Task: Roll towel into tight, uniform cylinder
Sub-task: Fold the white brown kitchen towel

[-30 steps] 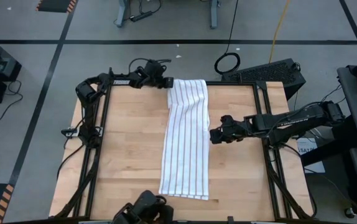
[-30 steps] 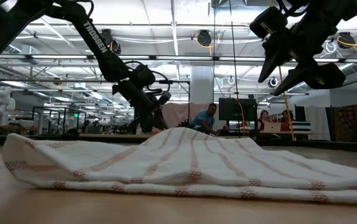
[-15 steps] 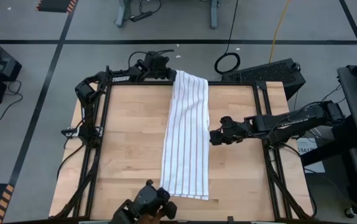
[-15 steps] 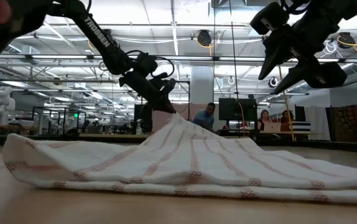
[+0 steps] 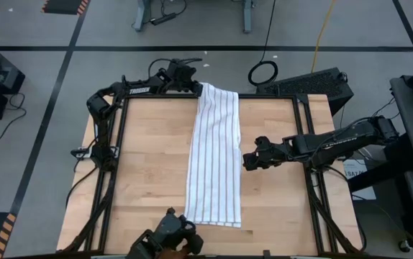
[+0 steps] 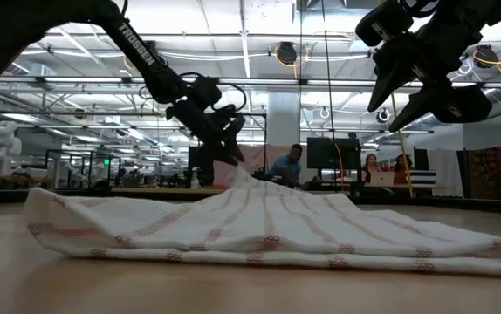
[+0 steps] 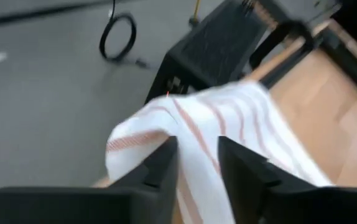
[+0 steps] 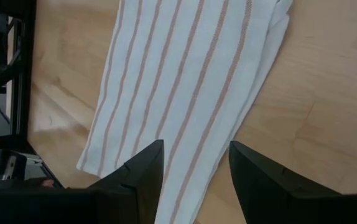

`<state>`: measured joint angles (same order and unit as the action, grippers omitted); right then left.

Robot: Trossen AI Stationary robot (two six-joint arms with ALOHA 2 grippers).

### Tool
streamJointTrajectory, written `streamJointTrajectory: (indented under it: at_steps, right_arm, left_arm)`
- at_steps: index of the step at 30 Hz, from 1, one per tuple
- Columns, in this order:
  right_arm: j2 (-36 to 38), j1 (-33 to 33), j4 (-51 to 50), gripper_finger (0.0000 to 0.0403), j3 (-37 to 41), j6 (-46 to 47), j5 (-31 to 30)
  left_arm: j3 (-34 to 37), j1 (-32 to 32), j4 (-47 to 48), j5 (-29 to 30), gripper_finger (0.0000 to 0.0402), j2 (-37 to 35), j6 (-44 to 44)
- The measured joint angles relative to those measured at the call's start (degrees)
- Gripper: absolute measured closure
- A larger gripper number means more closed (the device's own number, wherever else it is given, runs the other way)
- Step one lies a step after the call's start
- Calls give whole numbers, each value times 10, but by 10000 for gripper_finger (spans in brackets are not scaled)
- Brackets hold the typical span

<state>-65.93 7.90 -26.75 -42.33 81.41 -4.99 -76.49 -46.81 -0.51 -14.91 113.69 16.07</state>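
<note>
Wooden planks make up the surface under me, framed by dark rails, with grey floor all around it and a large hall with ceiling lights and seated people beyond its far edge. A cable coil lies on the floor past that edge.

The towel lies lengthwise down the middle of the surface as a long folded strip, white with thin stripes, its near end flat and close to the front edge. Its far end reaches the back edge and is lifted off the wood, which shows from table height as a peak rising toward my left gripper.

My left gripper is at the back edge of the surface, at the towel's far corner. From my left wrist I see cloth lying between my two fingers, bunched and hanging past them; the fingers stand a little apart, and I cannot tell whether they are pinching the cloth or merely lie around it.

My right gripper hangs above the surface just beside the towel's right edge, about halfway along it, fingers spread and holding nothing, clear of the cloth.
</note>
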Motion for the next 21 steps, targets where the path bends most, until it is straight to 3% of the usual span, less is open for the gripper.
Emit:
streamJointTrajectory:
  at_steps: [6,14,18,21]
  right_arm:
    - [0,0,1,232,0,20,2]
    - [0,-1,4,232,0,34,3]
    - [0,-8,4,232,0,35,4]
    - [0,-19,3,232,0,38,4]
  left_arm:
    - [0,-7,133,-9,202,-4,68]
    - [0,-9,248,-57,187,-44,26]
    - [0,-8,310,37,187,-73,-77]
    - [0,-7,344,74,187,-74,-88]
